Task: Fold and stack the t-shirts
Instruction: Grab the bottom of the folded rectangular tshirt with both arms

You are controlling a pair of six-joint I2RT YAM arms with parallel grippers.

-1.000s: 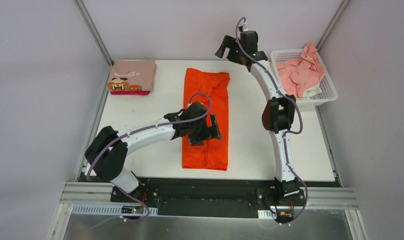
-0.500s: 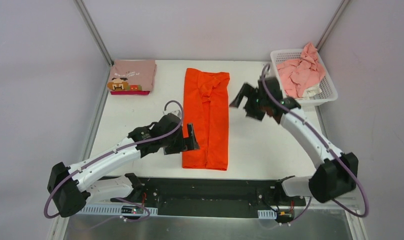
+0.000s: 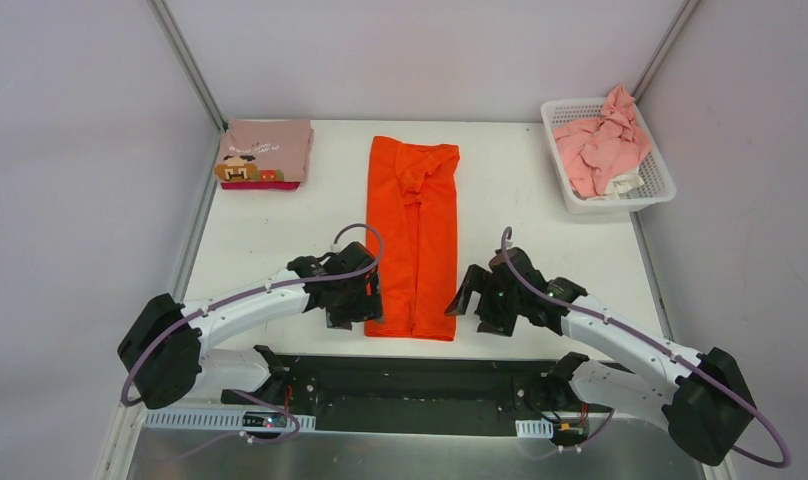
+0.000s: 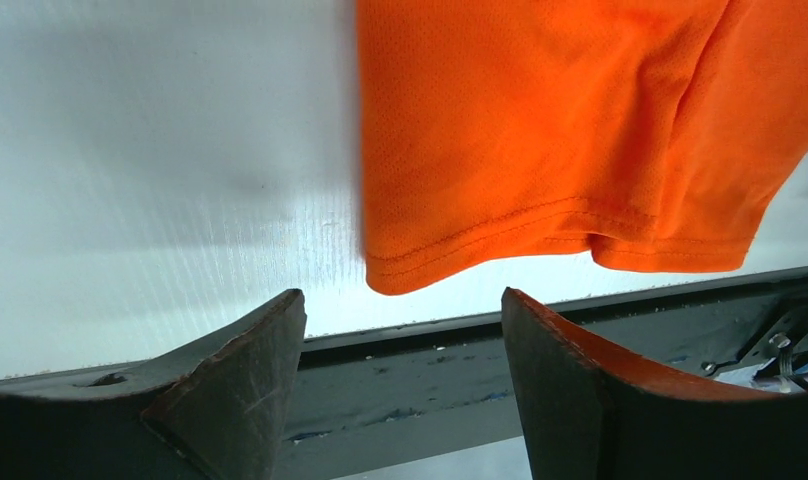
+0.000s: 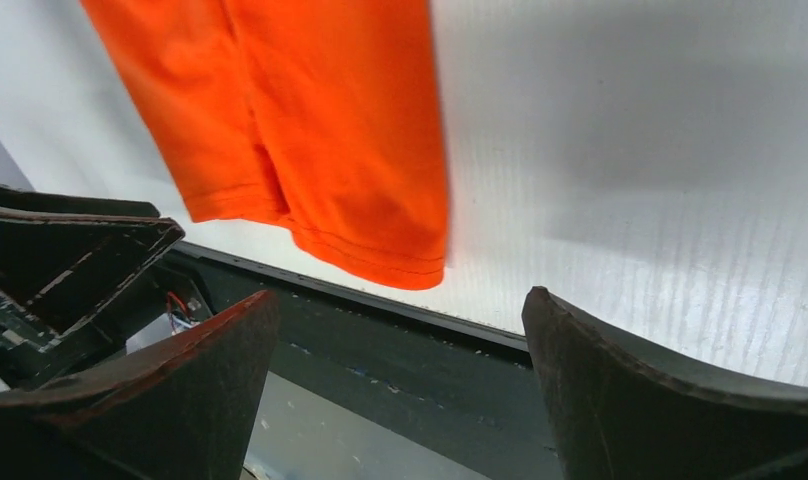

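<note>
The orange t-shirt [image 3: 413, 235] lies folded into a long strip down the middle of the table; its near hem shows in the left wrist view [image 4: 540, 130] and the right wrist view [image 5: 320, 130]. My left gripper [image 3: 358, 300] is open and empty at the hem's left corner. My right gripper [image 3: 472, 298] is open and empty at the hem's right corner. Neither touches the cloth. A folded dusty-pink shirt with a pixel face [image 3: 267, 150] lies on a magenta one [image 3: 263, 184] at the far left. Light pink shirts [image 3: 605, 145] are crumpled in the basket.
A white lattice basket [image 3: 650, 190] stands at the table's far right corner. The table's near edge and a black rail [image 4: 460, 370] lie just below both grippers. Grey walls and metal posts border the table.
Both arms have swung down toward the near edge. The left gripper moved off the shirt's middle to its near left corner; the right gripper came from the far edge to its near right corner.
</note>
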